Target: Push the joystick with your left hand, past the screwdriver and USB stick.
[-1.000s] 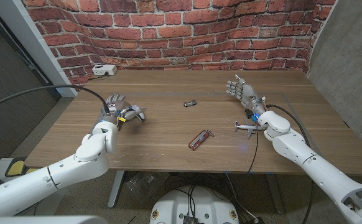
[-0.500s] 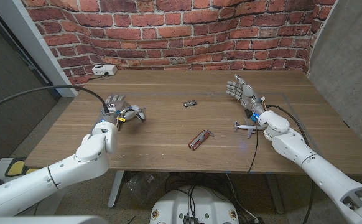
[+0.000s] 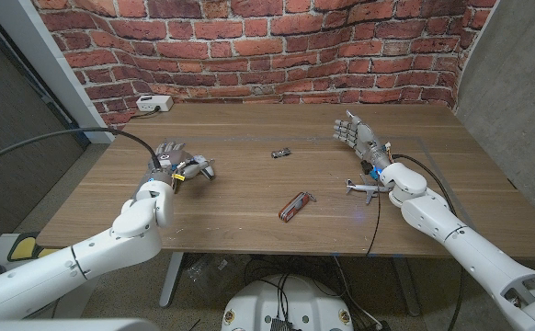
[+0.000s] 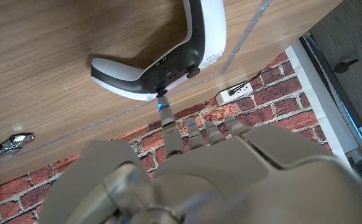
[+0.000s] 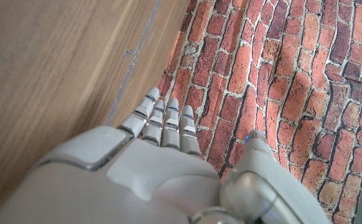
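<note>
The joystick (image 3: 198, 167), a white and black game controller, lies on the left part of the wooden table (image 3: 249, 230). My left hand (image 3: 168, 154) is just behind it on its left side, fingers stretched out and holding nothing. In the left wrist view one fingertip (image 4: 163, 109) touches the joystick (image 4: 162, 56) at its middle. The small dark USB stick (image 3: 280, 153) lies to the right near the table's centre and also appears as the USB stick (image 4: 14, 143). A red-handled screwdriver (image 3: 295, 206) lies nearer the front edge. My right hand (image 3: 358, 136) stands open at the right, off every object.
A white power strip (image 3: 153, 104) sits at the table's back left corner against the brick wall (image 3: 277, 46). A black cable (image 3: 375, 216) hangs along my right forearm. A thin line (image 3: 249, 138) runs across the tabletop behind the joystick.
</note>
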Robot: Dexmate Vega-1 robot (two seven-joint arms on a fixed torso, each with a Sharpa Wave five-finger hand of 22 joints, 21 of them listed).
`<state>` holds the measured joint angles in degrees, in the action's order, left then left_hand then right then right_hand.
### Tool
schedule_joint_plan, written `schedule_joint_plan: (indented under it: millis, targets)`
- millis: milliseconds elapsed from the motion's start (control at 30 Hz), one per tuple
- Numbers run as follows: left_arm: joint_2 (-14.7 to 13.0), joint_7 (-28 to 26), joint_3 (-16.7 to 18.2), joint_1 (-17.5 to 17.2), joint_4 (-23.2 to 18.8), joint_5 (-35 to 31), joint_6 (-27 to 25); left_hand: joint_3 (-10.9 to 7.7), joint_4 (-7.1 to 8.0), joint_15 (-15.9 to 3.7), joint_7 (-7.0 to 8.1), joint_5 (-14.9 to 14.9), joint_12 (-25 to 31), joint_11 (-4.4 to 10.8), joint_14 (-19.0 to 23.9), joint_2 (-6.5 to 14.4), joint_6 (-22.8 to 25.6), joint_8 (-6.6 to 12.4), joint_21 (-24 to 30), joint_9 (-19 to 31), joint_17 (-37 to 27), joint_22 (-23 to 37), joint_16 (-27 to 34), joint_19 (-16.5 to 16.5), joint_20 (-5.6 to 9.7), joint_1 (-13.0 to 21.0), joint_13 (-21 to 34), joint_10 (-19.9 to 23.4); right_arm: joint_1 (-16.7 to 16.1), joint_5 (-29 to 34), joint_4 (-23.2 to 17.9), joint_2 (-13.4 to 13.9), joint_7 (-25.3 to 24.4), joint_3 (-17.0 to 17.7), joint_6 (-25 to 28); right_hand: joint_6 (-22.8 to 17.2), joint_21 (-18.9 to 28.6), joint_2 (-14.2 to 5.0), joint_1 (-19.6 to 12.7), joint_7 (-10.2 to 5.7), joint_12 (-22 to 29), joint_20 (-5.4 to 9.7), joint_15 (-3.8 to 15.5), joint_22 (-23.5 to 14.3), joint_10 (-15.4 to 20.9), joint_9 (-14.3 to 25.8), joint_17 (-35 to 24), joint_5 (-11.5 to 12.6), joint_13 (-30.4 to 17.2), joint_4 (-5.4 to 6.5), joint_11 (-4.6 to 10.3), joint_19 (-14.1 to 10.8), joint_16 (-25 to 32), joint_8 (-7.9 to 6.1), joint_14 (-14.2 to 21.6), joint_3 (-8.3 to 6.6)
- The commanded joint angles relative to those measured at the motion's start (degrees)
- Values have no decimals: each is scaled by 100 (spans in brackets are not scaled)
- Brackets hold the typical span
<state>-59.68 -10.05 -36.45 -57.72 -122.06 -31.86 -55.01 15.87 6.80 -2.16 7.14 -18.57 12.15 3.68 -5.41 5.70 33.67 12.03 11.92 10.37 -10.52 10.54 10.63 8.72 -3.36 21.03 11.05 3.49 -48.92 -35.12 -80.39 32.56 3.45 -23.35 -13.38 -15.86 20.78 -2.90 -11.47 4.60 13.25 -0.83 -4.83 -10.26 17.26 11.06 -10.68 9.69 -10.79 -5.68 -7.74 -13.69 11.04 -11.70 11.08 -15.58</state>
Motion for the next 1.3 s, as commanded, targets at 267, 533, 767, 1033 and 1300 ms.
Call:
schedule_joint_plan:
  millis: [267, 533, 767, 1033, 1300]
  targets:
    - [3, -154, -35, -39, -44, 14, -46, 62, -4, -50, 25, -32, 39, -7, 50, 6, 113, 14, 19, 21, -8, 31, 43, 18, -42, 82, 10, 81, 64, 11, 48, -25, 59, 0, -59, -32, -31, -56, 11, 10, -8, 20, -12, -23, 49, 19, -10, 42, -20, -15, 9, -45, -2, 9, 53, -25]
    - [-12, -197, -37, -79, -100, -23, -94, 65, -6, -66, 12, -35, 45, 5, 80, 22, 202, 35, 35, 21, -7, 31, 46, -18, -41, 97, 10, 103, 128, 7, 71, -32, 104, -28, -5, -34, -40, -57, 13, 10, -8, 20, -16, -23, 55, 19, -9, 42, -20, -16, 15, -53, -2, 9, 55, -25]
    - [-22, -204, -30, -70, -85, -17, -107, 69, -10, -85, 3, -38, 68, -13, 131, 44, 387, 84, 46, 22, -5, 30, 52, -47, -37, 124, 9, 176, 184, 26, 124, -56, 129, -57, 5, -35, -47, -58, 16, 0, -7, 17, -13, -24, 59, 19, -9, 42, -20, -16, 17, -56, -2, 10, 58, -24]
    - [16, -196, -77, -5, -31, -53, -93, 70, -13, -101, -4, -39, 71, 3, 161, 54, 409, 80, 47, 22, -4, 30, 56, -51, -43, 138, 9, 193, 202, 21, 164, -80, 120, -58, 6, -34, -57, -59, 19, 7, -7, 14, -14, -24, 63, 19, -9, 42, -20, -16, 14, -59, -2, 11, 60, -23]
    - [30, -211, -77, 6, -12, -62, -101, 72, -15, -108, -9, -40, 84, 12, 192, 67, 467, 85, 47, 22, -3, 29, 57, -54, -41, 156, 9, 241, 212, 8, 217, -109, 124, -58, -9, -38, -67, -61, 22, 5, -8, 15, -13, -25, 66, 19, -9, 42, -20, -16, 23, -61, -2, 10, 65, -23]
